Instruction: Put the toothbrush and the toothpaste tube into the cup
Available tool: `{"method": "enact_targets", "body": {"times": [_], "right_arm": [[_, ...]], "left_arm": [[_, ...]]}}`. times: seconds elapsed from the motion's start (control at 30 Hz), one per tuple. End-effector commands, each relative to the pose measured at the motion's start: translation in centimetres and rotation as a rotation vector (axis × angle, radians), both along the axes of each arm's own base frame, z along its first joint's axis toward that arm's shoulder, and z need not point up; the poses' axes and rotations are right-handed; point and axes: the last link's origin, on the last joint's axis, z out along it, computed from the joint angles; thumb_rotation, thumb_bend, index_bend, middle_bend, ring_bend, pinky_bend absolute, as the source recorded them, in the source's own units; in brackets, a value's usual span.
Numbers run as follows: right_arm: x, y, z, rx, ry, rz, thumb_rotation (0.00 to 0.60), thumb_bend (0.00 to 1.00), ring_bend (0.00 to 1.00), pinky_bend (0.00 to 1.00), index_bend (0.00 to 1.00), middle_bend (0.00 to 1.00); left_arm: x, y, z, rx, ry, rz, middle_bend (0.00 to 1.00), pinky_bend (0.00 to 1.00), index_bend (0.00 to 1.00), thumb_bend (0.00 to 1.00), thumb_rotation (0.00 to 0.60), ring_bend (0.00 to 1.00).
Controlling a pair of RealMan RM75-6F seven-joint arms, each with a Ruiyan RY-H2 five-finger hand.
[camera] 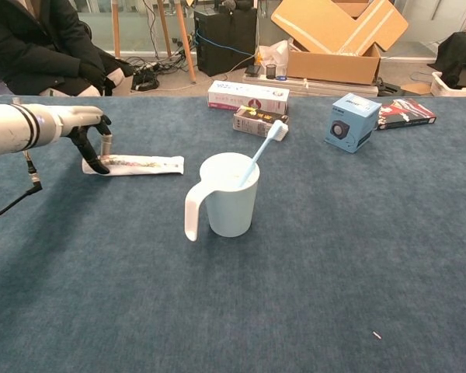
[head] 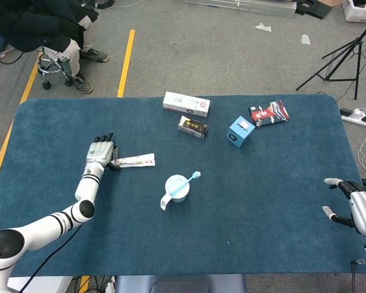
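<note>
The white toothpaste tube [head: 134, 161] [camera: 140, 164] lies flat on the blue table, left of the cup. My left hand [head: 102, 152] [camera: 84, 134] is at the tube's left end, its thumb on the near side and a finger on the far side, pinching that end. The pale blue cup [head: 177, 187] [camera: 229, 194] stands mid-table with its handle to the front left. The blue toothbrush [head: 191, 179] [camera: 262, 147] leans in it, head up and to the right. My right hand [head: 354, 207] rests at the table's right edge, fingers apart, holding nothing.
At the back of the table lie a long white box [head: 186, 104] [camera: 248, 97], a small dark box [head: 192, 127] [camera: 256, 120], a blue cube box [head: 240, 131] [camera: 352, 121] and a red-black packet [head: 269, 113] [camera: 406, 113]. A seated person [camera: 39, 47] is behind the table's left corner.
</note>
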Motion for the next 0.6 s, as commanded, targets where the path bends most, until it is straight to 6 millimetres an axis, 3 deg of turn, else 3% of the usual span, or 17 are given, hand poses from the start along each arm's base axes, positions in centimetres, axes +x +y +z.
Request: {"method": "enact_targets", "body": {"times": [0.03,0.3,0.6], "right_arm": [[0.0,0.0,0.0,0.000,0.000,0.000,0.600,0.16,0.34,0.47,0.33,0.42],[0.0,0.0,0.0,0.000,-0.001,0.000,0.600,0.16,0.34,0.47,0.33,0.42],[0.1,0.1,-0.2,0.009,0.006,0.005,0.600,0.16,0.34,0.47,0.33,0.42]], "left_arm": [[-0.1,-0.1,0.1,0.000,-0.001,0.004,0.00,0.00,0.56,0.31,0.600,0.00],[-0.8,-0.6,0.7,-0.005,0.005,0.022,0.00,0.00,0.57,0.36,0.600,0.00],[-2.0,-2.2,3.3,0.020,-0.008,0.047,0.00,0.00,0.57,0.37,0.600,0.00]]}}
